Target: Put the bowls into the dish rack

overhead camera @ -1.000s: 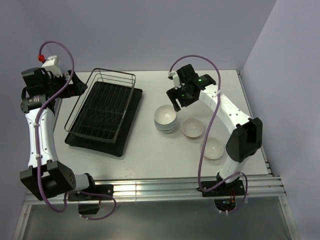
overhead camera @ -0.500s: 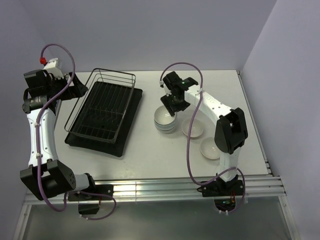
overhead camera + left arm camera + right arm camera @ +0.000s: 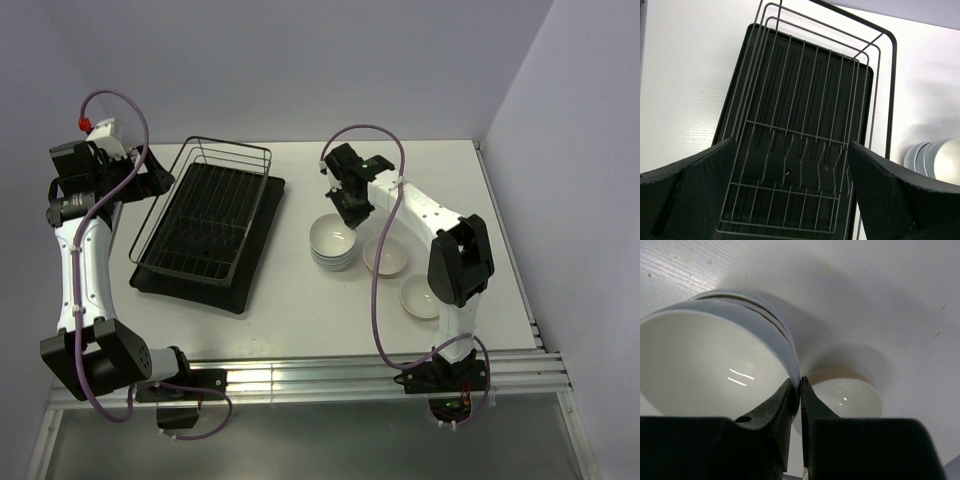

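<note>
A stack of white bowls point(image 3: 333, 243) stands mid-table, right of the dish rack point(image 3: 205, 215). My right gripper point(image 3: 349, 211) is shut on the right rim of the top bowl point(image 3: 715, 370): one finger sits inside it, the other outside, and the right gripper point(image 3: 800, 382) pinches the thin wall. The top bowl sits tilted over the lower bowls point(image 3: 757, 305). Two single bowls lie to the right point(image 3: 385, 257) point(image 3: 420, 298); one of these bowls point(image 3: 850, 395) shows behind the fingers. My left gripper point(image 3: 155, 178) hangs open above the rack's left side. The left gripper point(image 3: 792, 150) frames the empty dish rack point(image 3: 800, 100).
The wire rack rests on a flat black tray point(image 3: 255, 265). Walls close in behind and to the right of the white table point(image 3: 300, 310). The right arm's purple cable point(image 3: 385, 250) loops above the two single bowls. The bowl stack point(image 3: 935, 157) shows at the right edge of the left wrist view.
My right gripper swung left, came down onto the bowl stack and closed its jaws on the top bowl's rim. The left arm has barely moved.
</note>
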`<move>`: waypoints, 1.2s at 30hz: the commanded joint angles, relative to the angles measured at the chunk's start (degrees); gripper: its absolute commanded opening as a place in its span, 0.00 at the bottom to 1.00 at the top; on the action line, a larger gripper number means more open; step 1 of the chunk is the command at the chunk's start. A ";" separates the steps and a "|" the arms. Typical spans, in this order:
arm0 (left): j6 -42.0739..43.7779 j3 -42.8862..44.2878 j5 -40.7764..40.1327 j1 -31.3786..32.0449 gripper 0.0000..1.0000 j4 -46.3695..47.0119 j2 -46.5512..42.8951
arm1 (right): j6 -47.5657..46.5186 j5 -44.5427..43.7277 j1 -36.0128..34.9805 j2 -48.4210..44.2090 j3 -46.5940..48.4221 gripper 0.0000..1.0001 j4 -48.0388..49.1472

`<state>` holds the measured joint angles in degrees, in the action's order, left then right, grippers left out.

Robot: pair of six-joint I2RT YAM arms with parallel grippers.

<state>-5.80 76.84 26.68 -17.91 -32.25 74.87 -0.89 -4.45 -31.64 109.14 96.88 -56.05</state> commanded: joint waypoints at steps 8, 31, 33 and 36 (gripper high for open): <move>-2.81 0.06 0.39 0.16 0.99 3.07 -1.39 | -0.26 1.11 -0.27 -2.97 5.85 0.00 -0.90; -27.67 -0.63 32.04 4.45 1.00 25.65 -2.54 | 4.84 28.61 5.36 -11.85 17.20 0.00 14.74; -29.87 -1.69 31.34 9.19 0.99 26.36 -2.36 | 4.93 31.58 5.45 -13.24 16.06 0.00 17.01; -34.35 -4.23 30.28 15.61 1.00 30.74 -1.92 | 6.07 33.89 5.45 -15.09 12.38 0.00 21.14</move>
<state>-32.88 73.76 54.33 -7.07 -10.35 73.97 2.81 22.52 -26.44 99.77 110.39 -44.21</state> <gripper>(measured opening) 0.995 0.038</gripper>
